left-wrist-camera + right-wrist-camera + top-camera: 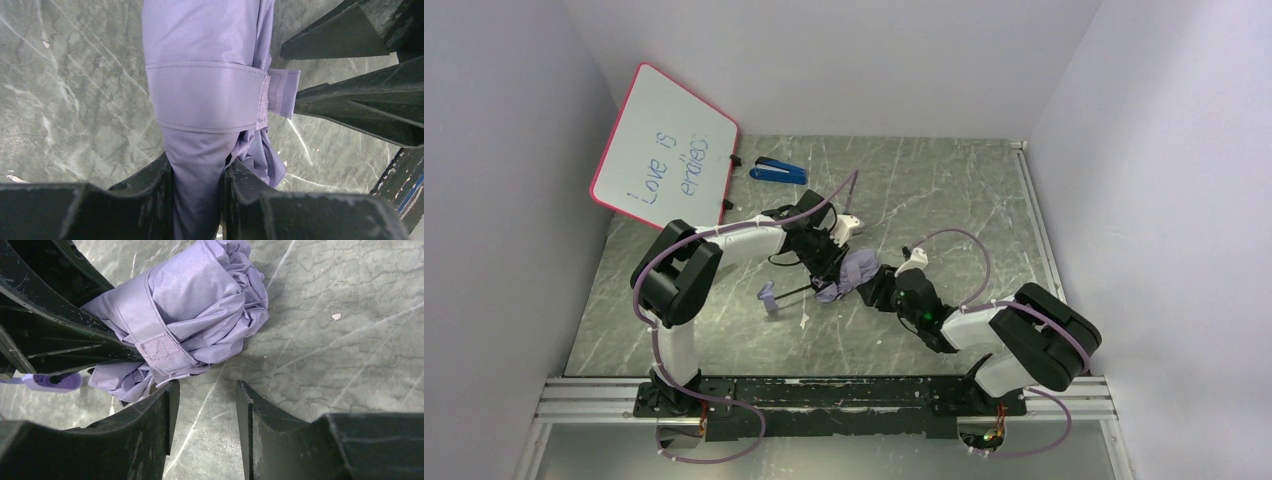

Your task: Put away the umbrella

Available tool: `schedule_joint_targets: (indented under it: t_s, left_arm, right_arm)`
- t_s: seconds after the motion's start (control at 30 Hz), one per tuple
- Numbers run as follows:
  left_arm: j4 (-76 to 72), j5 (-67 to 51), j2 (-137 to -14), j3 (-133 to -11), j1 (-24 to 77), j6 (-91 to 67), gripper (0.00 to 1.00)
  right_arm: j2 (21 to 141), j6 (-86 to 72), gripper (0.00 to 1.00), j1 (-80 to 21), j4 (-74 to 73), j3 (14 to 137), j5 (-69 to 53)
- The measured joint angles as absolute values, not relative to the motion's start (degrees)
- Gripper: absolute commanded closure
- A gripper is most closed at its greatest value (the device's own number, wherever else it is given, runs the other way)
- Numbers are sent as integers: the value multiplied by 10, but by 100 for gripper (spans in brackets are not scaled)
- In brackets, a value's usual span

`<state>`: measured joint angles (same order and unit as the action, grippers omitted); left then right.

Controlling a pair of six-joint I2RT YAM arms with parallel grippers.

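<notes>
The umbrella lies folded at the table's middle, its lilac canopy wrapped by a fastened strap. Its thin shaft runs left to the small lilac handle. My left gripper is shut on the canopy bundle, which fills the gap between its fingers. My right gripper is open and empty just beside the bundle. Its left finger touches the fabric's edge. The strap's velcro tab faces the right wrist view, and the handle shows there too.
A blue stapler-like object lies at the back. A whiteboard with a pink frame leans in the back left corner. White walls close in both sides. An aluminium rail runs along the near edge.
</notes>
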<state>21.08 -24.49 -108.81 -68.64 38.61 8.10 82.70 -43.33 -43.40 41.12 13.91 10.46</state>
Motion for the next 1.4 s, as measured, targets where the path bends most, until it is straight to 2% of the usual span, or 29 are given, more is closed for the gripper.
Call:
schedule_joint_targets:
  t_s: [0.63,0.83,1.23,1.4]
  left_arm:
    - [211,-245,-1088,-686,386,81,95]
    - [211,-245,-1088,-686,386,81,95]
    - [211,-245,-1088,-686,386,81,95]
    - [211,-244,-1088,-686,386,81,95]
  right_arm:
    - [862,-480,50,-416,512,118,6]
    - [862,-482,66,-416,469,131,21]
    - [867,-492,76,-415,455,136,33]
    - [872,-491,95,-415,449,144,37]
